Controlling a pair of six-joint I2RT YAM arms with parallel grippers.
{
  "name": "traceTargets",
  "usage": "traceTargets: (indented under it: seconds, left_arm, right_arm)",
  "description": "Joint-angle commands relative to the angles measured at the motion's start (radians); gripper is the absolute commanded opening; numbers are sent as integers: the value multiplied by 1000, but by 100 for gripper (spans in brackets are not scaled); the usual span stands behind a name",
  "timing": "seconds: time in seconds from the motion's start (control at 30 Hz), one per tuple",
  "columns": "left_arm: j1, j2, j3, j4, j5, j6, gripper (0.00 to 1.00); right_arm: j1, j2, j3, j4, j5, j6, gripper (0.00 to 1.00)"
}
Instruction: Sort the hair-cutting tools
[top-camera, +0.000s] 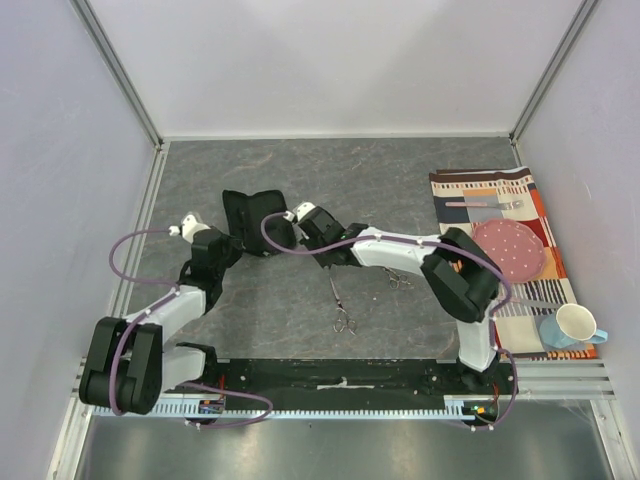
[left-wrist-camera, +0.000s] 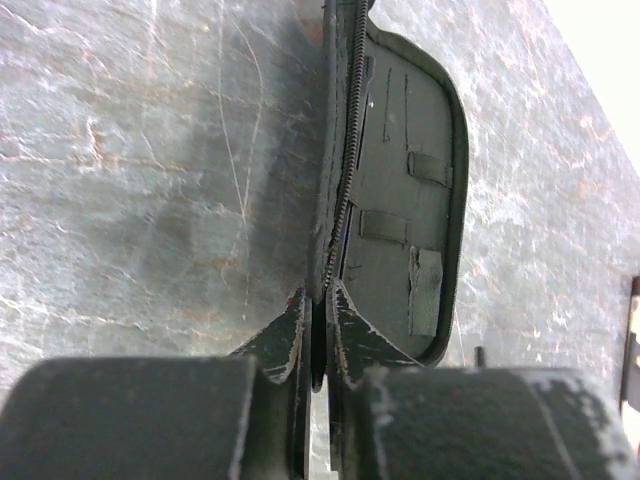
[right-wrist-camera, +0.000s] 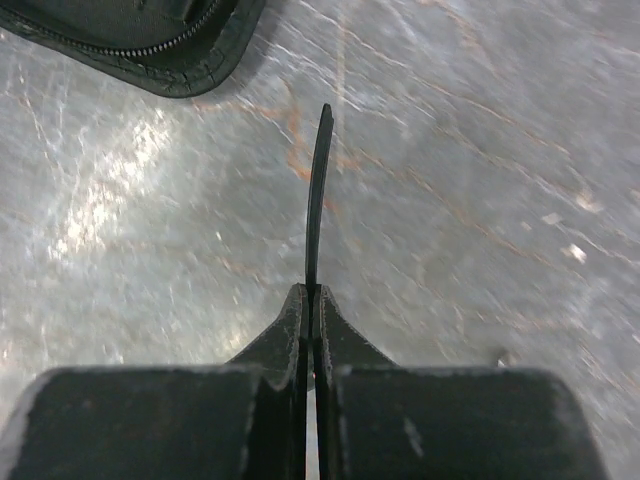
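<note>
Left of table (top-camera: 400, 185) centre, left gripper (left-wrist-camera: 315, 300) pinches the pouch (left-wrist-camera: 400, 180); right gripper (right-wrist-camera: 312, 295), at its 3 o'clock, clamps a black stick (right-wrist-camera: 317, 190).

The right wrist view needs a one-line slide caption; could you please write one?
Right hand pinches a thin black stick-like tool over the grey table, a zippered black pouch at upper left.

Showed grey veined surface (top-camera: 300, 180), black pouch (top-camera: 250, 210), black stick (right-wrist-camera: 318, 190), silver scissors (top-camera: 338, 302), orange-striped mat (top-camera: 480, 185), pink white-dotted plate (top-camera: 508, 250), blue mug (top-camera: 572, 326).

A robot lab test cell: plain white panel walls (top-camera: 330, 60) in aluminium framing (top-camera: 118, 75) enclose a grey tabletop (top-camera: 400, 180).
</note>
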Motion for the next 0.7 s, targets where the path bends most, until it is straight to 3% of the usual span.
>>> traceTargets:
  seconds: [0.0, 0.2, 0.43, 0.53, 0.67]
  left_arm:
    - [-33, -62, -46, -16, 50, -67, 20]
    - [-53, -113, -48, -96, 94, -29, 58]
    - [-53, -225, 4, -292, -5, 37, 68]
    - [-50, -203, 113, -444, -116, 97, 70]
    - [-30, -165, 175, -500, -215, 112, 71]
  right_arm:
    - [-2, -181, -44, -47, 68, 15, 0]
    - [23, -302, -79, -73, 81, 9, 0]
    - [46, -356, -82, -81, 96, 1, 0]
    - [52, -364, -86, -79, 96, -2, 0]
    - [60, -373, -92, -81, 104, -14, 0]
